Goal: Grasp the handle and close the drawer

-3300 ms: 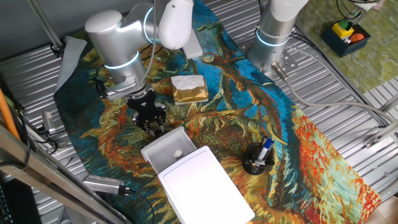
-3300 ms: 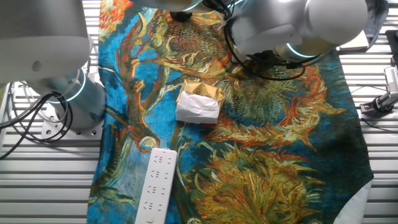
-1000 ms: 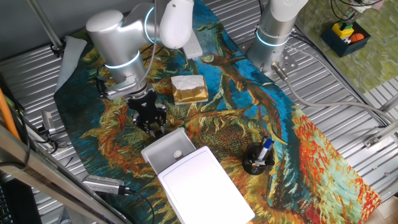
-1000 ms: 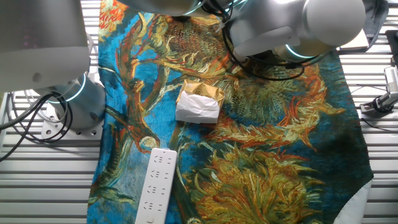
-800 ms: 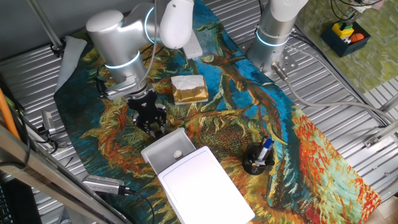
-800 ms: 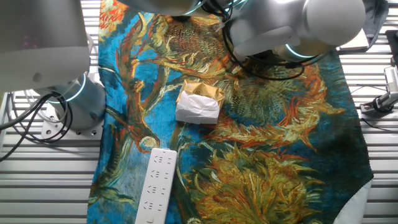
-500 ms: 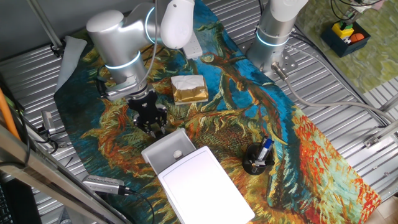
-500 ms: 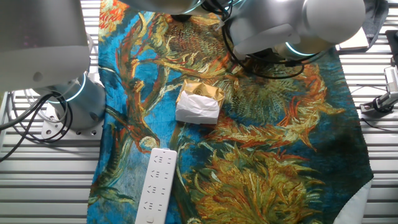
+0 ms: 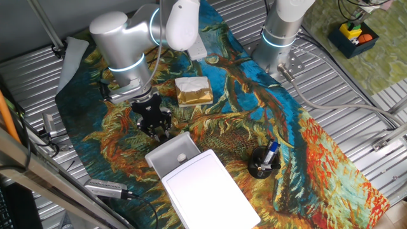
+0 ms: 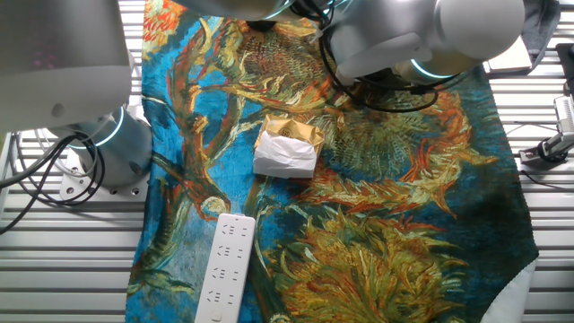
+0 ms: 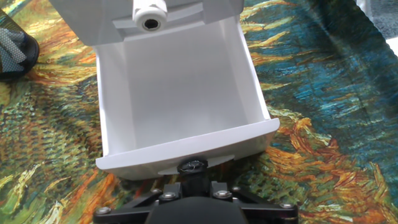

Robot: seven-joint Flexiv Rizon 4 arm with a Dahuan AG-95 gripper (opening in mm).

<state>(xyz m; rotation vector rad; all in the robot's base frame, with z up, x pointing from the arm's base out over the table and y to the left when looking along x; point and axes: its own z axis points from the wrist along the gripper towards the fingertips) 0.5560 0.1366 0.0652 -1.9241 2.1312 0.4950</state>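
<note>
The gripper sits right at the front lip of the drawer, low over the counter, coming in from 10 o'clock of the white box. The drawer stands pulled out, its open tray showing, with nothing inside it. In the hand view the drawer front fills the bottom edge, and the gripper body meets it dead centre at 6 o'clock, presumably lined up on the handle so a straight push runs the tray home. Are the jaws clamped? I cannot tell: the fingertips are in view by the lip, but whether they are open or closed is not clear. The tan-and-white block lies at 12 o'clock of the drawer, well apart, and the black cup of pens waits at 3 o'clock, clear of the sliding line. The drawer is not yet closed.
</note>
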